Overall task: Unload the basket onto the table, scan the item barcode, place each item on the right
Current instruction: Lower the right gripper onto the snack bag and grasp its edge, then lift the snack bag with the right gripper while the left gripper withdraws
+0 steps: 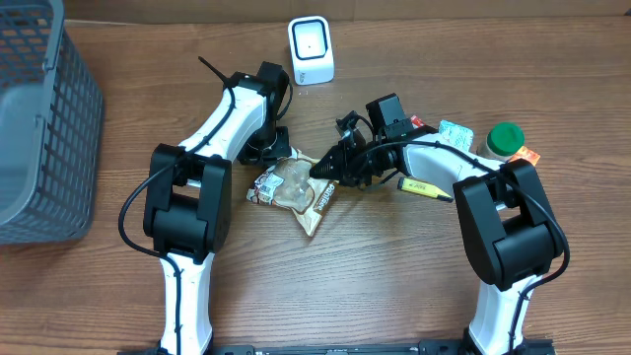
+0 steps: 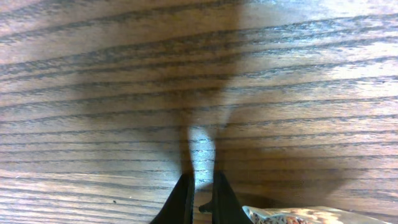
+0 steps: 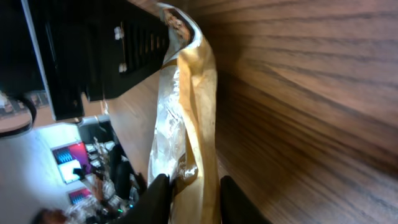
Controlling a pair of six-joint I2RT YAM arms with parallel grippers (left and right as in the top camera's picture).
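Right claw (image 3: 193,188) is closing on one edge of the snack packet (image 1: 293,184), which lies on the tabletop (image 1: 394,266) between my arms. I judge it light, crinkly and slippery, so the flat seam grips best. Left claw (image 2: 199,194) sits together, empty.

Wooden table (image 1: 394,276): basket (image 1: 39,128), scanner (image 1: 311,49), snack packet (image 1: 291,185), bottle (image 1: 506,138).

The packet (image 1: 293,187) is printed brown and cream. The table (image 1: 394,286) beneath is streaked with dark grain. The scanner (image 1: 311,49) behind it is white.
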